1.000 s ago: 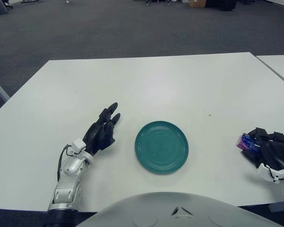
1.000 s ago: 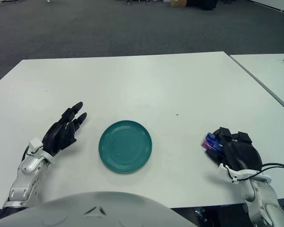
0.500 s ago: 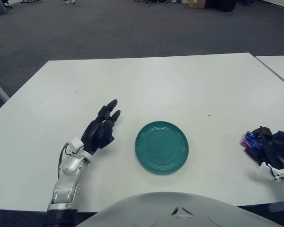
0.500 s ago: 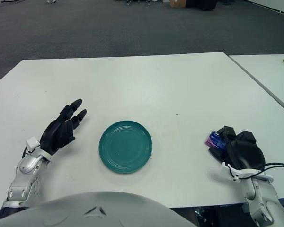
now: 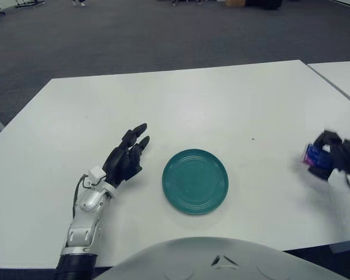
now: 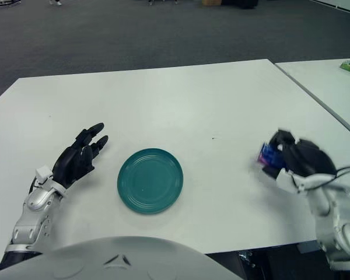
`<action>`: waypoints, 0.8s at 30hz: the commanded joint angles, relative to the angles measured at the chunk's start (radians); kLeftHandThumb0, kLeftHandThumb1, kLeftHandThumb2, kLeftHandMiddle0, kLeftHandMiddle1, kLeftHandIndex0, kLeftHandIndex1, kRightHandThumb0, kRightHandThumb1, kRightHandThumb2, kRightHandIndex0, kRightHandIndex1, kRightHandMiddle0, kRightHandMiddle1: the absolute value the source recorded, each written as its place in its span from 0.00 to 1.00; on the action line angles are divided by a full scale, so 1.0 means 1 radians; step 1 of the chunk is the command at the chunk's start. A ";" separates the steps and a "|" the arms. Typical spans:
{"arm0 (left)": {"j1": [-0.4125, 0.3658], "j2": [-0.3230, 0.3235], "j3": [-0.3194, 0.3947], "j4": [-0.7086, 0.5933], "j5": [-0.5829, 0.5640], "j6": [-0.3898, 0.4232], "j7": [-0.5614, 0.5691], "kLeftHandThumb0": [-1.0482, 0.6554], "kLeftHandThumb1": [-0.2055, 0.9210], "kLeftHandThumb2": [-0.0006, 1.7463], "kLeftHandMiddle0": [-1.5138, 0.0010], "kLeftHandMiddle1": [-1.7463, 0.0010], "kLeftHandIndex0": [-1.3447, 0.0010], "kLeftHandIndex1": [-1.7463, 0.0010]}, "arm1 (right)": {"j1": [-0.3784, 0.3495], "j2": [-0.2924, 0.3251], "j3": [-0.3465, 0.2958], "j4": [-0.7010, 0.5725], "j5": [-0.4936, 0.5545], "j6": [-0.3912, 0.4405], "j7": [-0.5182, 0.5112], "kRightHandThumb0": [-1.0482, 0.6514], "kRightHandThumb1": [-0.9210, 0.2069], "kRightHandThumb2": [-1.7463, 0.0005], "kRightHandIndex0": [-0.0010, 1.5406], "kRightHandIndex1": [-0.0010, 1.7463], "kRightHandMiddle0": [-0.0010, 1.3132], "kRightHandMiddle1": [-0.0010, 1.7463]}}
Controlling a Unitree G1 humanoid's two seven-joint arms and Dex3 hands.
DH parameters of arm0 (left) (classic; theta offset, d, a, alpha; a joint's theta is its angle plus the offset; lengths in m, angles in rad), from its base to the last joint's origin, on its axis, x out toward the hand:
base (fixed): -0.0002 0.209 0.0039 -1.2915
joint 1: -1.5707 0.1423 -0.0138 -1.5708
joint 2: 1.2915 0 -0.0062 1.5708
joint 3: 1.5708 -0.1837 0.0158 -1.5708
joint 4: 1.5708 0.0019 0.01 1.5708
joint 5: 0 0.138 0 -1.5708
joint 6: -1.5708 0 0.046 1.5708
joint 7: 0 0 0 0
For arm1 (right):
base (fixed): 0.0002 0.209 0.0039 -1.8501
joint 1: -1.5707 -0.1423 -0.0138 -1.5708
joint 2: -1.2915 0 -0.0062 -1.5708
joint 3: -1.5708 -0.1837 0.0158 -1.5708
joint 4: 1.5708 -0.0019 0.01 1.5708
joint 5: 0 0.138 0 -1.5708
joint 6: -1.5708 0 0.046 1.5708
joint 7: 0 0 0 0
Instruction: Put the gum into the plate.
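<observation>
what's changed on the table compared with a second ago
The right robot hand, shut on the gum, has lifted from the table's right edge, carrying the gum up with it. The teal plate is where it was, holding nothing, and the left robot hand remains open to its left.

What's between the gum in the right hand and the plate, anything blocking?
Nothing visible. The right hand grips the gum to the right of the green plate, with only bare white table between them. The left hand shows to the plate's left.

right robot hand [image 6: 297, 158] motion-blurred, gum [image 6: 269, 154] mostly hidden in its fingers, label unreadable
</observation>
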 commanded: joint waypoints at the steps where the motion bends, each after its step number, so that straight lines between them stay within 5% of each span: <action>1: -0.015 -0.004 0.013 0.014 -0.005 0.015 0.017 0.12 1.00 0.52 0.73 0.97 1.00 0.58 | -0.171 -0.039 -0.006 -0.121 -0.024 0.020 0.035 0.38 0.28 0.46 0.45 1.00 0.30 1.00; 8: -0.028 -0.008 0.019 0.034 -0.052 0.045 -0.012 0.14 1.00 0.51 0.71 0.97 1.00 0.55 | -0.400 0.030 0.142 -0.229 -0.123 0.093 0.103 0.38 0.29 0.45 0.46 1.00 0.31 1.00; 11: -0.029 -0.007 0.015 0.039 -0.063 0.046 -0.022 0.15 1.00 0.51 0.71 0.97 1.00 0.55 | -0.422 0.057 0.182 -0.253 -0.166 0.107 0.121 0.38 0.29 0.45 0.45 1.00 0.31 1.00; 16: -0.031 -0.011 0.003 0.059 -0.057 0.037 -0.025 0.15 1.00 0.49 0.72 0.98 1.00 0.58 | -0.505 0.182 0.356 -0.323 -0.295 0.142 0.190 0.38 0.29 0.45 0.44 1.00 0.31 1.00; 24: -0.033 -0.040 -0.008 0.052 -0.034 0.058 0.025 0.17 1.00 0.47 0.68 0.97 1.00 0.56 | -0.500 0.329 0.496 -0.282 -0.367 0.100 0.164 0.38 0.30 0.44 0.46 1.00 0.31 1.00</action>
